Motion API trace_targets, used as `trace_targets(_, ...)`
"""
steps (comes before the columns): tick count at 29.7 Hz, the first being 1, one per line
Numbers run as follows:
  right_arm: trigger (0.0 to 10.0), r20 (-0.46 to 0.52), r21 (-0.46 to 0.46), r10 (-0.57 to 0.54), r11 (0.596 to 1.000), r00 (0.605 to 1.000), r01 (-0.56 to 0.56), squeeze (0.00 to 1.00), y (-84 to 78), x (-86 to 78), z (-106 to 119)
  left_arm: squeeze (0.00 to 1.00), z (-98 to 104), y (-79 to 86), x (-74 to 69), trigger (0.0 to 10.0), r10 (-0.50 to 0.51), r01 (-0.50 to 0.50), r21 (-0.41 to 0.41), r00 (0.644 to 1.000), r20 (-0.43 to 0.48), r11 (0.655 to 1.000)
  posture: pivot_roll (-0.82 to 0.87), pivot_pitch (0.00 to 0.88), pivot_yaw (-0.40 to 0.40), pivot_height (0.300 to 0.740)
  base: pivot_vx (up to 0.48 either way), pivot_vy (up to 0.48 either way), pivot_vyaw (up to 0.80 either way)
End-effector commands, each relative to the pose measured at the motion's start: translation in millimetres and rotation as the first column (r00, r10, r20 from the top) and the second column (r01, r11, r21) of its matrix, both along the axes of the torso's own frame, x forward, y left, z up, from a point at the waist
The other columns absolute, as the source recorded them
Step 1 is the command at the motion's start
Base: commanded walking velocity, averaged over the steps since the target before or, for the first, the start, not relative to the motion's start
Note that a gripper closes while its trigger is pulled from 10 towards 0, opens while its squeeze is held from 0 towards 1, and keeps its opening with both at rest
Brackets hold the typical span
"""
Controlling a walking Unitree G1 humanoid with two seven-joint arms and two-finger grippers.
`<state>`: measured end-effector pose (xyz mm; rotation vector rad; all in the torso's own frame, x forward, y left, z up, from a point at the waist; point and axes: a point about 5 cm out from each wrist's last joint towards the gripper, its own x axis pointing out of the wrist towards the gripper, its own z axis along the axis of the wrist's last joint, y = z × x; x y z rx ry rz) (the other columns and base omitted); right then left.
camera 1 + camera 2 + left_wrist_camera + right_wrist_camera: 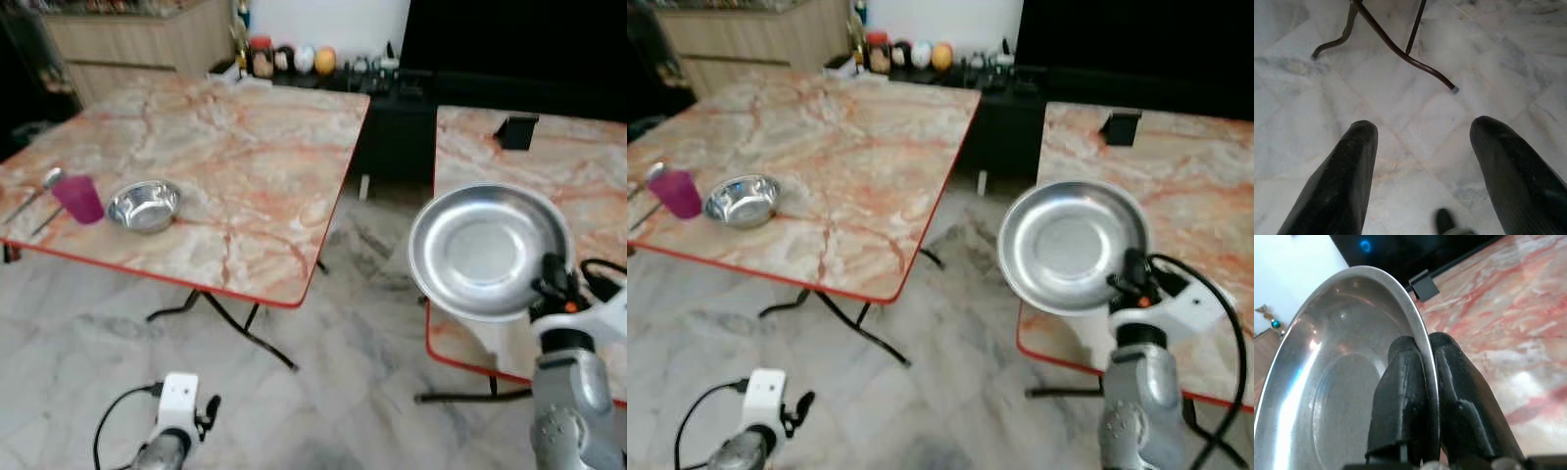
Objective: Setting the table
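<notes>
Two benches are seen from above, and between them a strip of marble floor (372, 294) is left bare. The right claw (1422, 357) is clamped on the near rim of a steel plate (488, 250), one finger on each face of the metal, as is shown plainly in the right wrist view. The plate is carried raised and tilted back toward the robot, probably so that a thin rim pinch can bear its weight while it is moved. Beyond and beneath the plate lies the right bench (588, 186), on which a small black stand (516, 130) is set well past the claw.

The left claw (1422, 171) is held low with its fingers (1347, 181) apart and nothing between them; only floor and a bent leg (1396, 49) of the bench are before it. This arm is in motion.

Well off to the left of the right claw, on the left bench (225, 147), a steel bowl (144, 206) is placed just beside a pink cup (79, 199), with a spoon (39, 189) beyond the cup. A place setting seems to be gathered there, so the plate is judged to be meant for that spot.
</notes>
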<state>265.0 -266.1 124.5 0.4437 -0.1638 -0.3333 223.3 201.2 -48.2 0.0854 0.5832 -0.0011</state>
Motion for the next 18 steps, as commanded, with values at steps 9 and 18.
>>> trace_targets(9, 10.0, 0.015, -0.003, 0.013, 1.0, 1.0, -0.013, 0.0, 5.3, 3.0, 4.4, 0.0, -0.5, 6.1, -2.5, 10.0, -0.007, 0.007, 0.023, 1.0, -0.008, 1.0, -0.02, 0.017, -0.012, 0.74, 0.0, -0.313, 0.0)
trace_targets(18, 10.0, 0.016, -0.003, 0.007, 1.0, 1.0, -0.007, 0.0, 6.2, 3.5, 4.4, 0.0, -0.6, 6.2, -2.8, 10.0, -0.001, 0.001, 0.022, 1.0, -0.008, 1.0, -0.02, 0.032, -0.014, 0.74, 0.0, -0.312, -0.26)
